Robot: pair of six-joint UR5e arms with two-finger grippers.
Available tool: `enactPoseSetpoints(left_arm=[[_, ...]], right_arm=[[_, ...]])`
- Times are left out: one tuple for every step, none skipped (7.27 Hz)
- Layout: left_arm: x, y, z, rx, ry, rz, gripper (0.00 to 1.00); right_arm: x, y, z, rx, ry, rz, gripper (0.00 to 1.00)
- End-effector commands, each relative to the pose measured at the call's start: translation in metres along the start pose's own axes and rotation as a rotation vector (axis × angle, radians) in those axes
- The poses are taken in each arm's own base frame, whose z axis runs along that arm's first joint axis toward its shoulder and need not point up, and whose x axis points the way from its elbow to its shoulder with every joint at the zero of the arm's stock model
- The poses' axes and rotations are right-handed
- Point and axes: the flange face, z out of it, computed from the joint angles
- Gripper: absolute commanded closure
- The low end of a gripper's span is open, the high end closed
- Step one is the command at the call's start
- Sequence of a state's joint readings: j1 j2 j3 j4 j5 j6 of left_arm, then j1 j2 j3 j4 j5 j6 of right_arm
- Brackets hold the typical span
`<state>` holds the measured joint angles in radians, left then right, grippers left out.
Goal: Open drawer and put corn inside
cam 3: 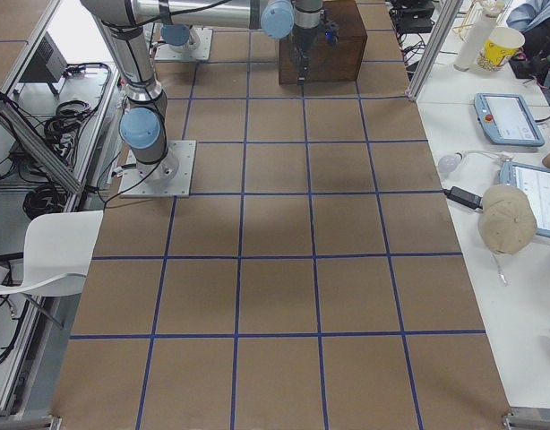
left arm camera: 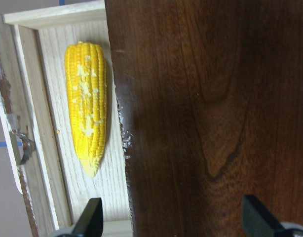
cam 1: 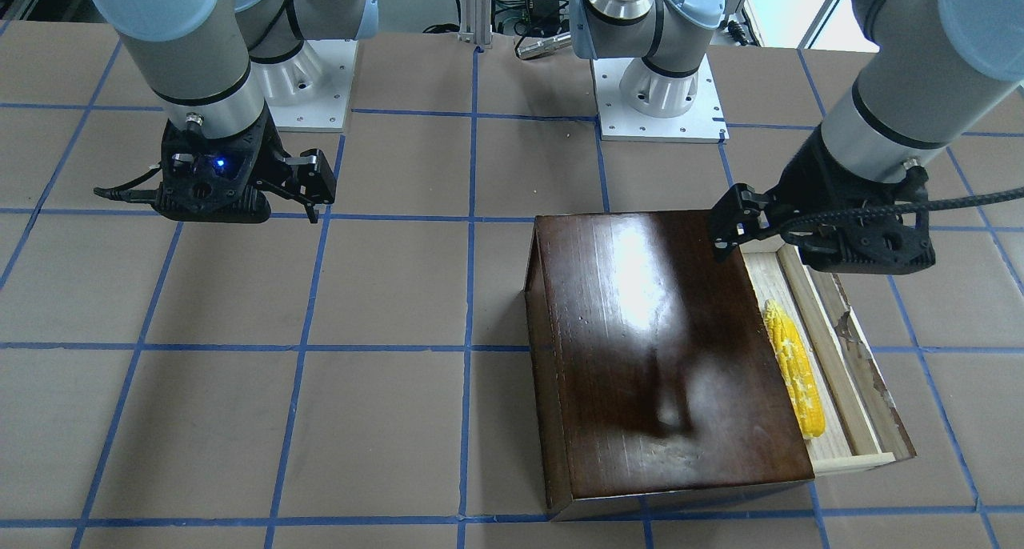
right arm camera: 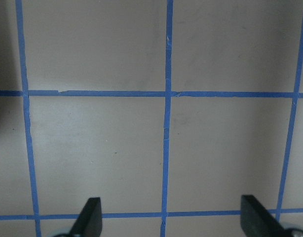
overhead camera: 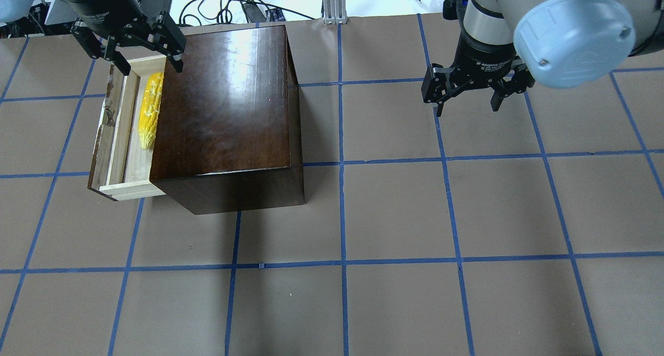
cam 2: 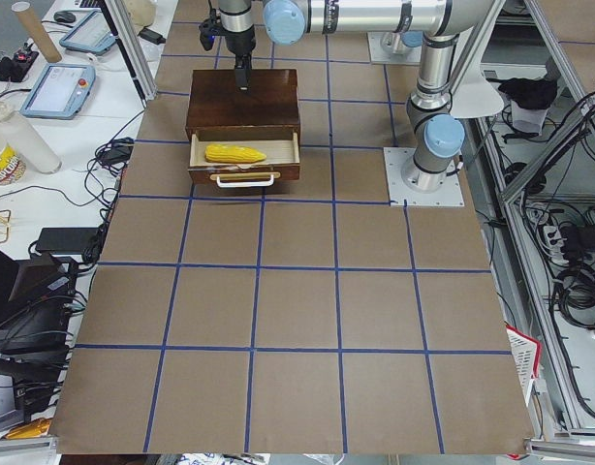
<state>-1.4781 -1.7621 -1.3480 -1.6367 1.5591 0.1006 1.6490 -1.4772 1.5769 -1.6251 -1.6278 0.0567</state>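
Grippers, two; drawer, one; corn, one; box, one.

- Left gripper point(overhead camera: 152, 65): fingers are standing wide apart and gripping nothing. It is hanging over the 12 o'clock end of the drawer. In its wrist view one fingertip is showing over the pale tray and the other over the box top.
- Right gripper point(overhead camera: 467, 106): fingers are likewise spreading wide and carrying nothing. It is hovering over bare bench point(overhead camera: 415, 216), well apart from the box, toward its 3 o'clock.
- Corn point(overhead camera: 149, 109): it is lying flat inside the drawer, just beside the box's edge. It is running 12 to 6 in the overhead view, with the tapered tip pointing to 6 o'clock.
- Drawer point(overhead camera: 118, 138): it is standing partly pulled out at the box's 9 o'clock side, with its worn dark front panel facing outward.
- Box point(overhead camera: 223, 96): glossy dark brown, it is sitting on the bench and reflecting light on its top.
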Motion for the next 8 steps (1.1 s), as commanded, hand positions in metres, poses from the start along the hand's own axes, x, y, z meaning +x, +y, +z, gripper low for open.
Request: enactPoseSetpoints(left_arm=[[0.035, 0.024, 0.011, -0.033, -0.006, 0.042, 0.0], [0.037, 0.034, 0.009, -0.03, -0.003, 0.044, 0.0], [0.04, 0.042, 0.008, -0.029, 0.0, 0.048, 0.0], [0.042, 0.047, 0.011, -0.035, 0.002, 0.053, 0.0], [0.042, 0.053, 0.015, -0.045, -0.002, 0.053, 0.0], [0.042, 0.056, 0.018, -0.051, -0.004, 0.056, 0.0], [0.042, 0.058, 0.019, -0.053, -0.003, 0.056, 0.0], [0.042, 0.058, 0.019, -0.05, -0.002, 0.056, 0.0]], right_arm=[[0.0, 0.0, 0.0, -0.001, 0.0, 0.0, 0.0], [0.0, 0.0, 0.0, -0.001, 0.0, 0.0, 0.0], [0.0, 0.0, 0.0, -0.001, 0.0, 0.0, 0.0], [0.0, 0.0, 0.0, -0.001, 0.001, 0.0, 0.0], [0.0, 0.0, 0.0, -0.001, 0.001, 0.0, 0.0], [0.0, 0.0, 0.0, 0.001, 0.001, 0.0, 0.0], [0.0, 0.0, 0.0, -0.001, 0.001, 0.0, 0.0], [0.0, 0.0, 0.0, 0.0, 0.003, 0.0, 0.0]])
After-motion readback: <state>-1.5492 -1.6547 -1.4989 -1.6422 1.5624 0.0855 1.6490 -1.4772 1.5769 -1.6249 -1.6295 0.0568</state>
